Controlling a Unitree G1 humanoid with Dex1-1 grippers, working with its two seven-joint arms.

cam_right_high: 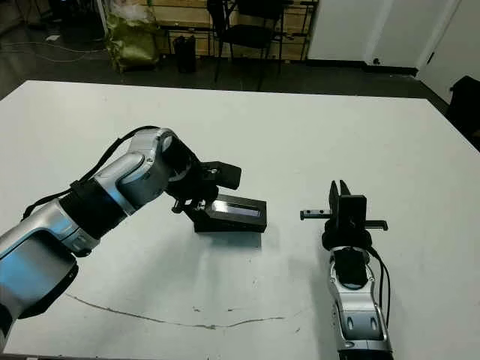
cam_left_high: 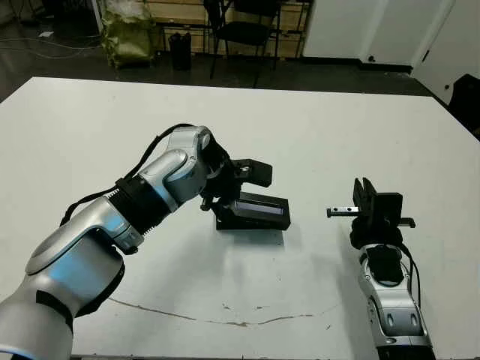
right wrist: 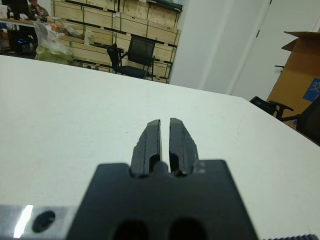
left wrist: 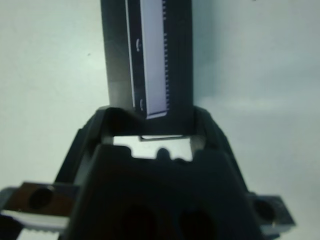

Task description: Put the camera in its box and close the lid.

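Observation:
The lid, flat and black with a pale stripe along its top, lies flat over the box near the table's middle. Only a black side wall of the box shows beneath it. The camera is out of view. My left gripper is at the lid's left end. In the left wrist view its fingers sit against both long sides of that end, so my left gripper is shut on the lid. My right gripper stands apart to the right of the box, shut and holding nothing, its fingers pressed together.
A thin dark crack-like line runs along the white table near its front edge. Beyond the far edge stand a black chair, a yellow-green bag and wooden crates. A person sits far off.

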